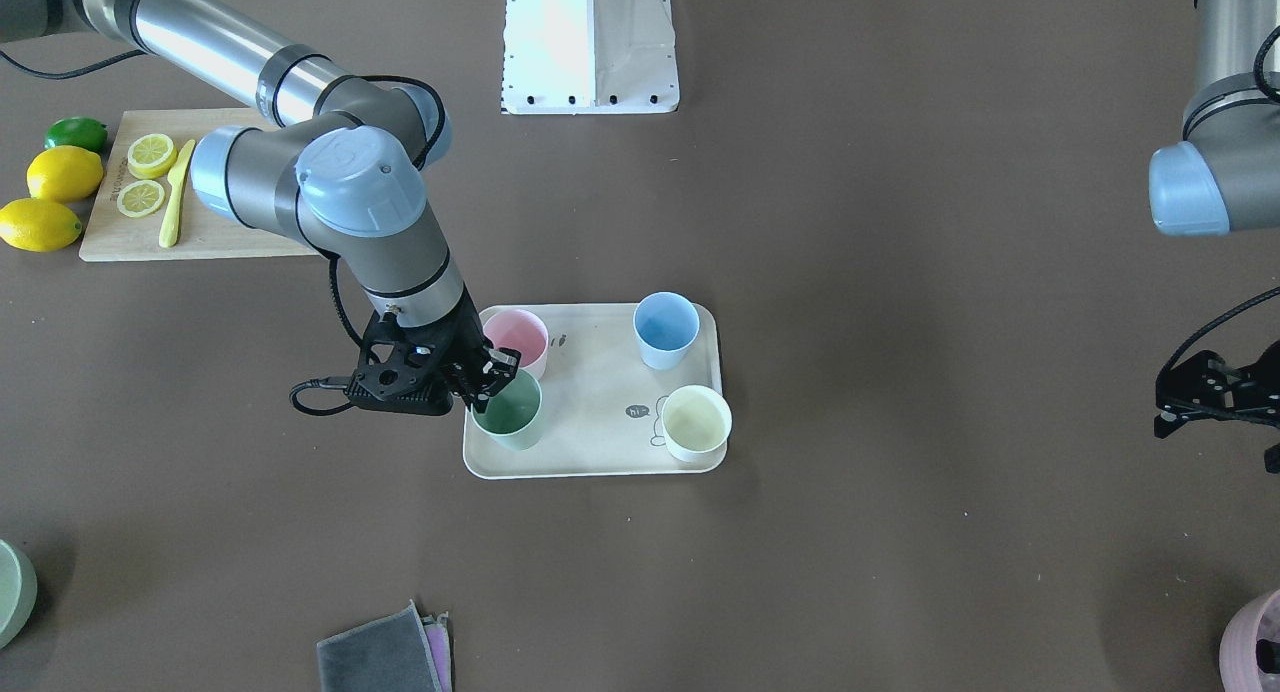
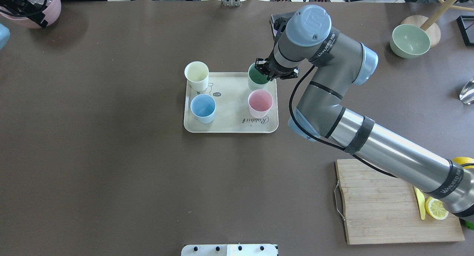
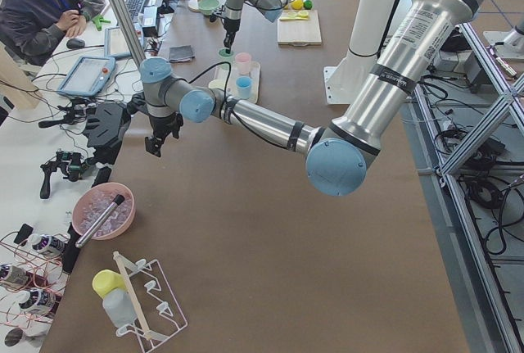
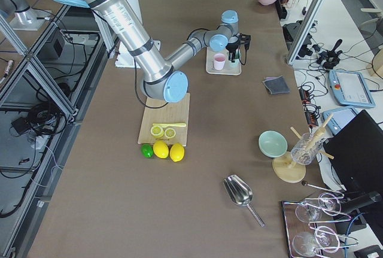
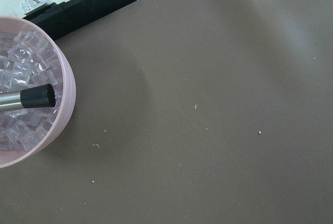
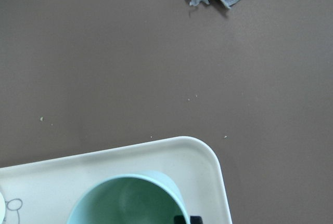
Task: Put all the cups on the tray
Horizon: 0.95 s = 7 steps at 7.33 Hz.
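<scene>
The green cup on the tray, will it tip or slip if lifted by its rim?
The green cup looks empty and thin-walled, so probably light. Tapered to a narrow base, it may tip if pushed. Its matte finish probably resists slipping.

Bright, even light from above; soft shadows, a faint one off the tray (image 1: 600, 442) toward 4 o'clock. Front-facing view: white robot base (image 1: 590, 42) at 12 o'clock blown out. Right wrist view: green cup (image 6: 125, 203) at 6 o'clock slightly blurred.
</scene>
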### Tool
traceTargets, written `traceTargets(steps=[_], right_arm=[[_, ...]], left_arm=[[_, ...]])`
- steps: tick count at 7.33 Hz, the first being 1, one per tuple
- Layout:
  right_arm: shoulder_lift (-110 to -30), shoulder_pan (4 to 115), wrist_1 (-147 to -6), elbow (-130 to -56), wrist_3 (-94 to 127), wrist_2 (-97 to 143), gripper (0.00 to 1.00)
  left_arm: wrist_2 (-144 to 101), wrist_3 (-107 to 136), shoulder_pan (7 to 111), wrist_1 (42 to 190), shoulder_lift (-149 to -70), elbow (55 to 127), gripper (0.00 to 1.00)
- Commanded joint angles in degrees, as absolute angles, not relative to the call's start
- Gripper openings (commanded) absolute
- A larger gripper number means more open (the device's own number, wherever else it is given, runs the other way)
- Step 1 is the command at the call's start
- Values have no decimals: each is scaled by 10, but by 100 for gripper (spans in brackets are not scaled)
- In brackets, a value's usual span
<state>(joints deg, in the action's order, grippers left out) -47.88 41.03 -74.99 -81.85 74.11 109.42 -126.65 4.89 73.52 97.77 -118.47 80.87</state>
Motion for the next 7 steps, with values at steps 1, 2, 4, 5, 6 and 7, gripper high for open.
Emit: traceTargets(steps=[1,2,4,5,6,7], right_arm=[[-473,401,-752,-817,738,1089,1],[-474,403,-752,-816,736,1089,13],[-474,411,-750,-815,734,1085,98],[-472,411,-749,-814,732,1080,100],[-472,411,-748,-814,730,1080,100],[-472,412,-748,-814,730,1080,100]], left_arm=[[-1267,48,736,978,-1178,811,98],[-1267,48,736,979,-1176,812,98],[-1267,49,735,984,-1173,813,98],[-1267,49,735,984,-1173,813,98],[-1267,49,735,984,-1173,813,98],[-1267,49,735,984,-1172,813,98]])
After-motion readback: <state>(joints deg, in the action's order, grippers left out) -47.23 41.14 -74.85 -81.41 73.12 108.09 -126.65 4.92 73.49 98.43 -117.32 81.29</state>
